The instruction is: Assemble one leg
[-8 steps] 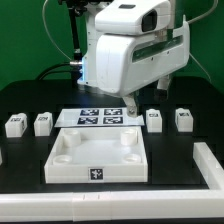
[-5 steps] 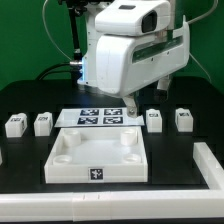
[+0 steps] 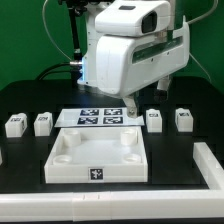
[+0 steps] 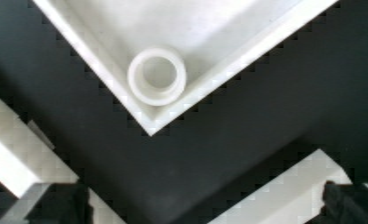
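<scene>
Four small white legs with tags stand on the black table: two at the exterior view's left [image 3: 14,125] [image 3: 42,122] and two at its right [image 3: 153,119] [image 3: 183,119]. The large white tray-like part [image 3: 60,165] lies in front, its tag facing the camera. My gripper [image 3: 128,104] hangs above the table just off that part's front right corner, near the white rail. In the wrist view my gripper [image 4: 199,205] is open and empty, its dark fingertips [image 4: 48,205] far apart. A corner of the tray-like part [image 4: 216,45] with a round socket [image 4: 158,75] shows beyond them. No leg shows in the wrist view.
The marker board [image 3: 97,117] lies flat behind the tray-like part. A white rail [image 3: 213,170] borders the table at the exterior view's right and front. White strips [image 4: 279,190] cross the black surface near my fingertips in the wrist view.
</scene>
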`<state>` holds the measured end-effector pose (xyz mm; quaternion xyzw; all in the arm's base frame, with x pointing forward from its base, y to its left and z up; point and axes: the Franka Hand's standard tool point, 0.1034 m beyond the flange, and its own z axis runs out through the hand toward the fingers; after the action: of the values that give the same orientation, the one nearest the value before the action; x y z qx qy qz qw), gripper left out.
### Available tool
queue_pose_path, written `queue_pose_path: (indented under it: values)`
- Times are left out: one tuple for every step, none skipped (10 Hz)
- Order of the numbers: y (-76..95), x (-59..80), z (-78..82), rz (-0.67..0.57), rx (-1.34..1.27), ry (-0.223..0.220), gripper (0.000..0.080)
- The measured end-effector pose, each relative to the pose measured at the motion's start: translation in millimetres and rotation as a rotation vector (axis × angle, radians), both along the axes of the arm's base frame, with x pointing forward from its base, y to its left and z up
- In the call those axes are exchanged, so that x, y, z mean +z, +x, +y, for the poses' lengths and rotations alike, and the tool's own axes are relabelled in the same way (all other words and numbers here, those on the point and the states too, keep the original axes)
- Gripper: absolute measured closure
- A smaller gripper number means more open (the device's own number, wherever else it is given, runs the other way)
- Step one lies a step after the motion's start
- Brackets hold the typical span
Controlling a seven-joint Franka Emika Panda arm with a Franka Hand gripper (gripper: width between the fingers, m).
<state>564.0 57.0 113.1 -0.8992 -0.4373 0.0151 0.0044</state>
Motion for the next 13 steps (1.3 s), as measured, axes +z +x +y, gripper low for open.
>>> queue_pose_path:
  values:
    - [0.0,-0.1,0.0,0.000,0.000,0.000,0.0150]
    - [-0.2,-0.4,0.0,-0.001,0.002,0.000,0.0150]
    - [-10.3,-7.1,-0.5,-0.020,0.046,0.005,0.0150]
    - [-26.7,-15.0,-6.0,-0.023,0.149,0.007,0.0150]
    - [-43.1,-21.9,-13.9,-0.019,0.242,0.010,0.0150]
    - [-58.3,-27.7,-25.6,0.002,0.333,0.013,0.0150]
    - [-65.2,-30.9,-31.2,-0.001,0.328,0.014,0.0150]
    - [-64.6,-31.0,-30.5,0.000,0.326,0.014,0.0150]
    - [-64.0,-31.4,-30.1,0.000,0.327,0.015,0.0150]
    - [-64.7,-32.1,-30.3,0.002,0.326,0.015,0.0150]
    - [-65.1,-32.6,-30.3,0.003,0.326,0.015,0.0150]
    - [-67.0,-33.9,-30.8,-0.001,0.347,0.014,0.0150]
    - [-81.0,-39.4,-31.8,-0.036,0.437,0.008,0.0150]
